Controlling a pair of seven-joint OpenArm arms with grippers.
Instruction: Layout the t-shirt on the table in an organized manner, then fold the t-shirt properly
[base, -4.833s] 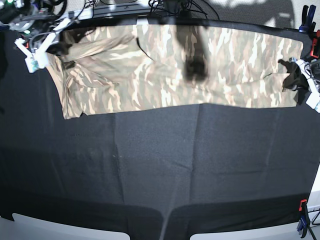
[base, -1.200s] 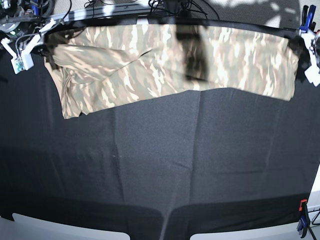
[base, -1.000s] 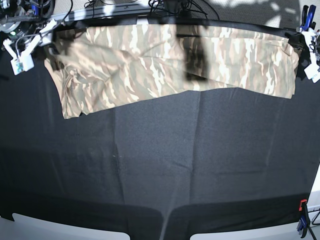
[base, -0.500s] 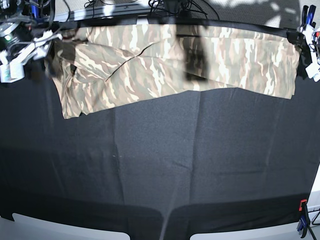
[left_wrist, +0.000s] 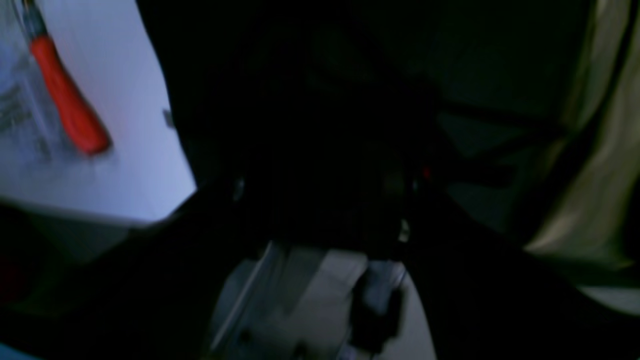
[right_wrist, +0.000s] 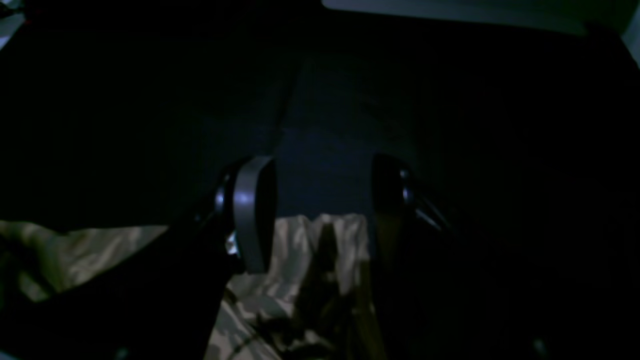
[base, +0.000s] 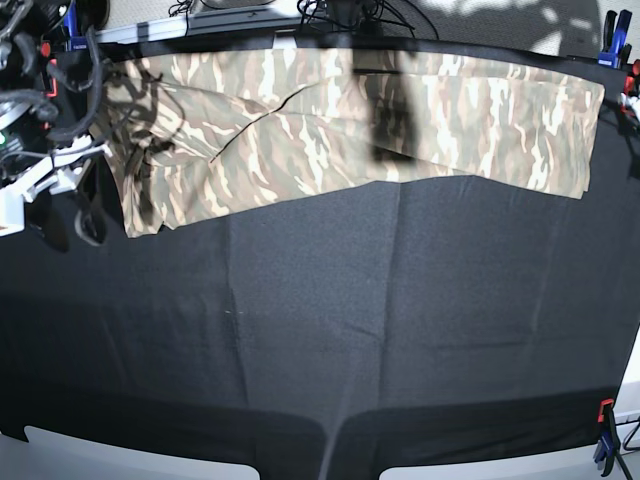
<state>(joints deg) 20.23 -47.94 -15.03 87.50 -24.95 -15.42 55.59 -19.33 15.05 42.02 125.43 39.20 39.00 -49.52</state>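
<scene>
Up close, the right wrist view shows the right gripper (right_wrist: 320, 215) with its two fingers (right_wrist: 252, 212) spread apart, nothing pinched between them. Just below the gap lies a bunched edge of the t-shirt (right_wrist: 305, 250), with black worktop (right_wrist: 340, 100) beyond it. The base view confirms that spread; there the right arm (base: 40, 180) is a tangle of white parts and cables at the worktop's left edge, beside the shirt's left end.

The left wrist view is dark and blurred, so I cannot tell whether the left gripper is spread or pressed together. It shows a strip of camouflage cloth along its right side and a red clamp handle (left_wrist: 70, 102) at upper left. In the base view the left gripper cannot be made out at the right edge.

Only the base view shows the whole t-shirt (base: 330, 125): a long band along the far edge of the worktop (base: 400, 330), reaching from near the far left corner almost to the far right corner. Its left end is rumpled and folded over, its right part flatter. A dark shadow crosses its middle.
</scene>
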